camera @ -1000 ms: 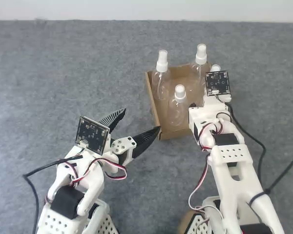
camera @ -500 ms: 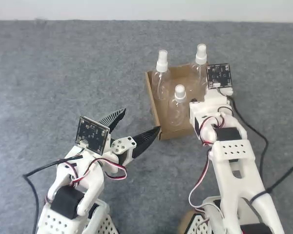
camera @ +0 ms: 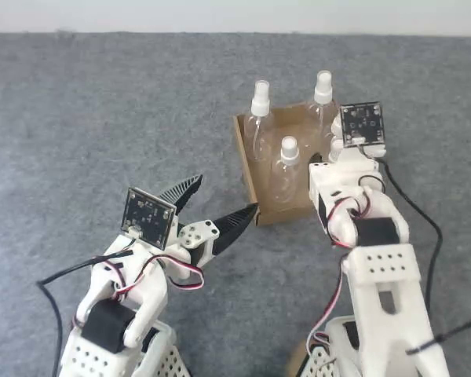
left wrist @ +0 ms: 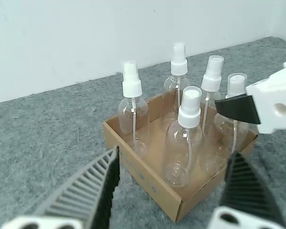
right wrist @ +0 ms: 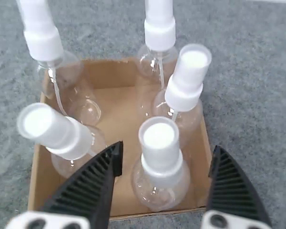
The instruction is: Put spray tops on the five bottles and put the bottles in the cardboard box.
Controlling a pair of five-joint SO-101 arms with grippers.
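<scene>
Box [camera: 246,166] is sitting open side up on the grey worktop [camera: 102,102]. All five bottles [left wrist: 181,148] are standing inside it, and each one is wearing a white spray top [left wrist: 189,101]. Two are standing along the box's far wall, one toward its near-left corner and two on the side next to the right arm [camera: 353,200].

Left fingers [camera: 234,222] are hanging wide open and gripping nothing, just off the box's near-left corner. One tip is sitting right beside that corner in the high view; can't tell if it's touching the cardboard. From the left wrist the same fingers [left wrist: 93,191] are framing the box with the bottles well beyond them.

Right fingers [right wrist: 86,186] are also spread wide and holding nothing. They're hovering over the box edge closest to the right arm, straddling the nearest bottle [right wrist: 159,164]. There is a clear gap on each side, with no contact on its top or body. In the left wrist view one black right finger [left wrist: 238,109] is crossing in front of a bottle at that same end of the box.
</scene>
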